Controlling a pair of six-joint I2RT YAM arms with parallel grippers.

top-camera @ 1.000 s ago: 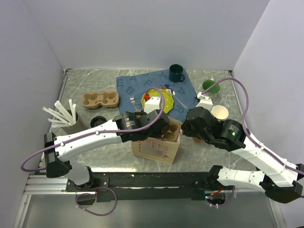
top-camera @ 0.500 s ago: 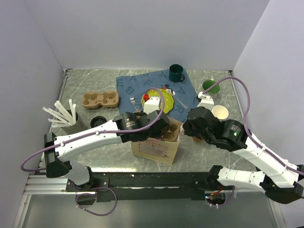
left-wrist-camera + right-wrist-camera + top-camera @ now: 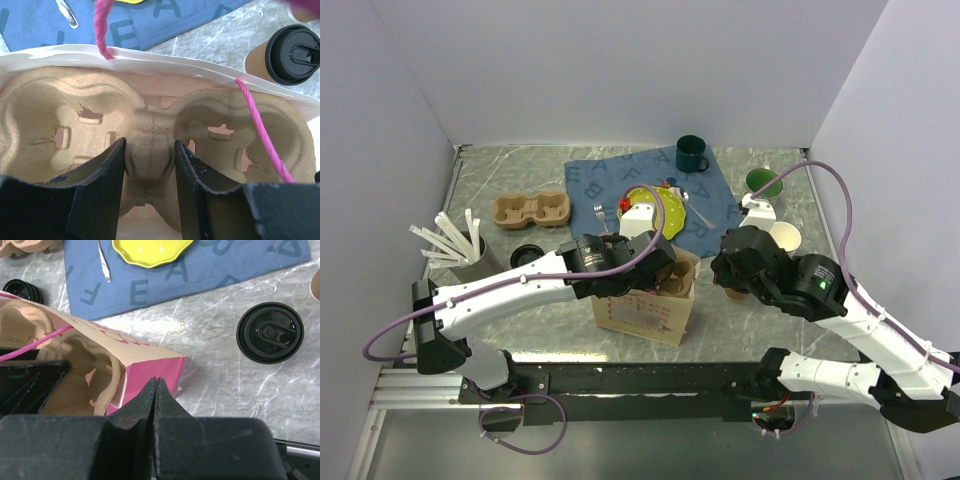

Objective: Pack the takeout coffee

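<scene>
Left gripper (image 3: 149, 146) clamps the centre ridge of a pulp carrier (image 3: 65, 115) sitting inside the bag (image 3: 150, 57). Right gripper (image 3: 156, 382), pinched closed and empty, hangs by the bag's corner. The lidded coffee (image 3: 270, 332) stands on the table (image 3: 215, 375) at its 2 o'clock.

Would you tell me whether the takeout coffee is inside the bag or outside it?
Outside: the takeout coffee stands upright, lid on, on the table beside the bag.
</scene>
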